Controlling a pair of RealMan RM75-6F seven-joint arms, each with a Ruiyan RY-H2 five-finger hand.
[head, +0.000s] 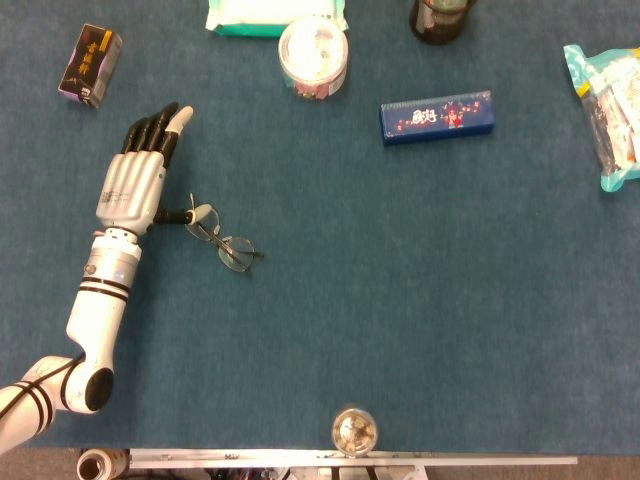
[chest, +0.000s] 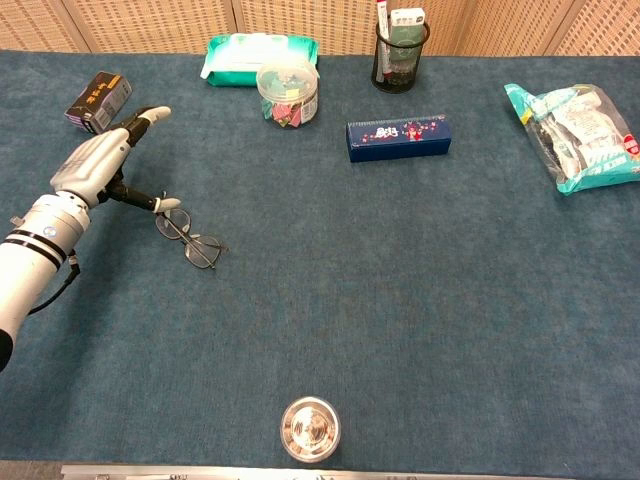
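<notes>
Silver left hand (head: 135, 178) lies flat, fingers straight and empty, thumb tip beside the glasses (head: 222, 240).

Blue box (head: 437, 118), snack bag (head: 607, 100), round tub (head: 314, 56).

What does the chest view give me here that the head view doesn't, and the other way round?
Only the chest view shows the wooden lattice panels behind the table, and the whole black mesh pen cup with its contents; the head view crops that cup at the top edge. Only the head view shows the small metal cylinder at its bottom left corner. Both show the left hand, open, its thumb tip at the thin-framed glasses, plus the dark blue long box and the round metal tin.
</notes>
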